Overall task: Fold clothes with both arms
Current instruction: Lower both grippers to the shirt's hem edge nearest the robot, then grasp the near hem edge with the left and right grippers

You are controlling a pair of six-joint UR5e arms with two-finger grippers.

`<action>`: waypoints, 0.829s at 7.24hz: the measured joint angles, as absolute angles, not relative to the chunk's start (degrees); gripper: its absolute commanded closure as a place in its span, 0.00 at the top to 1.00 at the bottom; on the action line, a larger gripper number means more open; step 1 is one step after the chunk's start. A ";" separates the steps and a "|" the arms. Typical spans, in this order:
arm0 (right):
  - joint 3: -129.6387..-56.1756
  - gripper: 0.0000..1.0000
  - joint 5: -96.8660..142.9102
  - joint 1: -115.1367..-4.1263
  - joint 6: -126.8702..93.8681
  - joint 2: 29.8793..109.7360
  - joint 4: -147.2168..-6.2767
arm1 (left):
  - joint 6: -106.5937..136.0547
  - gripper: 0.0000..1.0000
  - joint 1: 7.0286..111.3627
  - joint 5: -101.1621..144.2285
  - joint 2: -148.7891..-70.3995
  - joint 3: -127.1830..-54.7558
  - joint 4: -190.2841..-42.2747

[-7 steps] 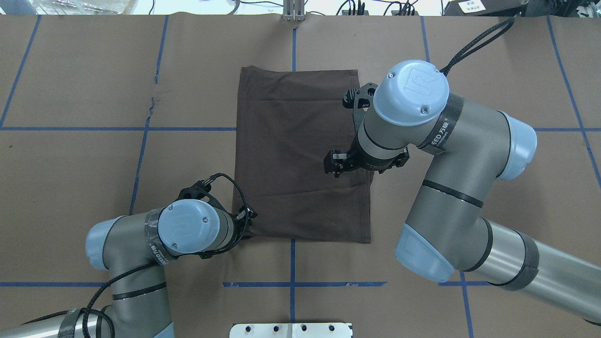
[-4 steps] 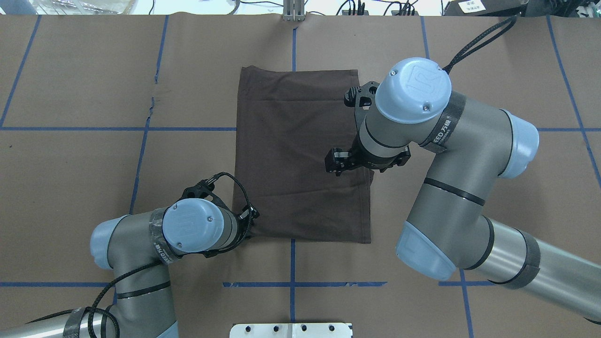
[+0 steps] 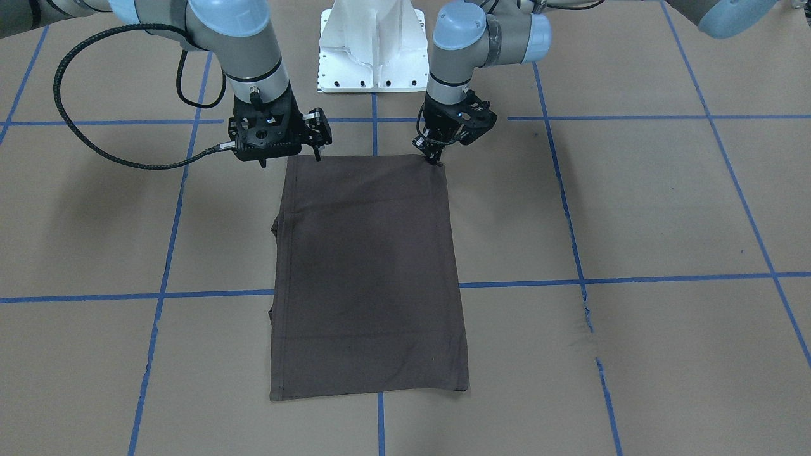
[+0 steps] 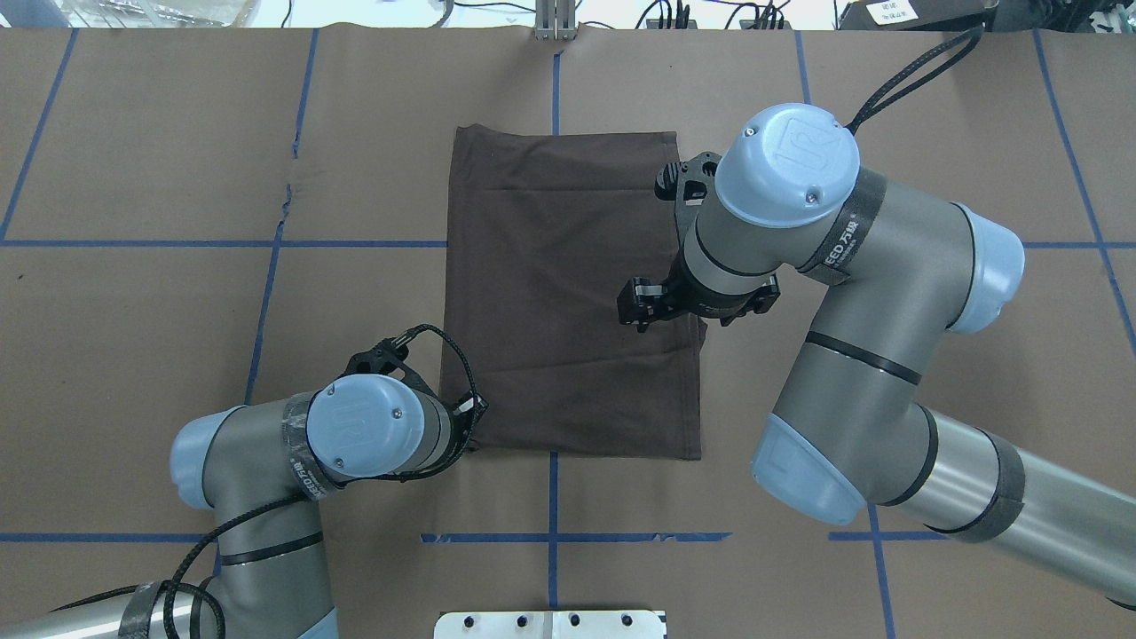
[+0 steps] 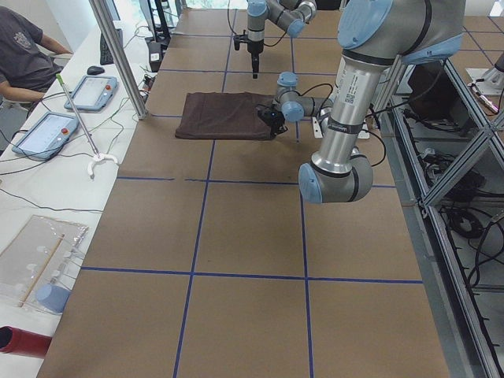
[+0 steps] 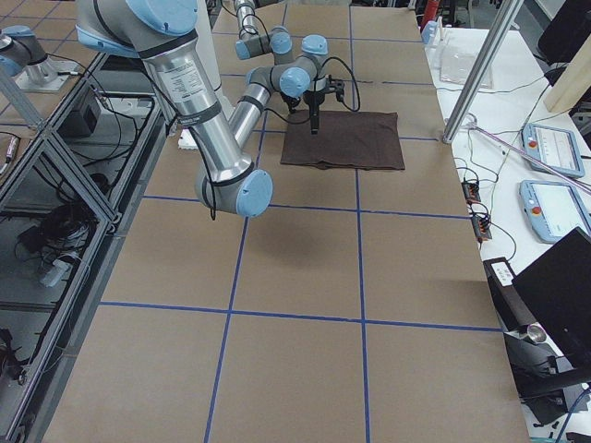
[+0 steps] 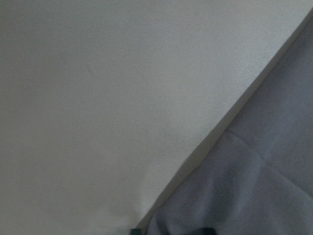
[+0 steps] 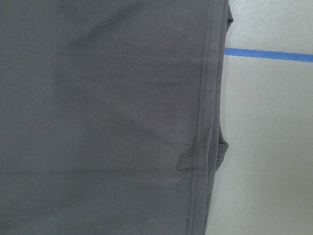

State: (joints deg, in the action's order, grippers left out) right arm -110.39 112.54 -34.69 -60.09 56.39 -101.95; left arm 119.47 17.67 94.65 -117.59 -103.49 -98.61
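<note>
A dark brown T-shirt (image 3: pixel 367 266) is lying flat in the middle of the bench (image 3: pixel 633 209). It is folded into a long, neat shape. One short end is pointing at the robot and the other is pointing away. Brown paper is covering the bench, and blue tape lines (image 3: pixel 633 278) are crossing it in big squares. One blue line is running under the shirt. A small bit of sleeve (image 3: pixel 275 225) is poking out from the long edge on the robot's right side.

The left arm (image 4: pixel 266 444) is reaching down low. The left gripper (image 3: pixel 436 158) is pointing straight down, and its tip is touching the shirt's corner nearest the robot, on the robot's left side. Its wrist camera is showing that corner very close up and blurry, with two dark bits at the bottom. It is not clear if the jaws are apart or pinching the cloth.

The right arm (image 4: pixel 852 373) is bending over the other side. The right gripper (image 3: pixel 286 155) is hanging up in the air above the shirt's right edge, not touching it. Its jaws are wide open.

The white robot base (image 3: pixel 370 57) is sitting between the two arms. A person (image 5: pixel 20 47) is sitting at a side table beyond the bench.
</note>
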 measured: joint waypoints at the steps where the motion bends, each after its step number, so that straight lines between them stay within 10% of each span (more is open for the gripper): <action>1: -110.47 1.00 112.73 -34.71 -60.13 56.44 -101.95 | 118.94 0.00 17.69 94.82 -117.58 -103.94 -98.40; 6: -110.48 1.00 113.33 -30.32 -80.86 58.36 -96.10 | 111.46 0.00 18.65 95.01 -117.42 -108.18 -92.64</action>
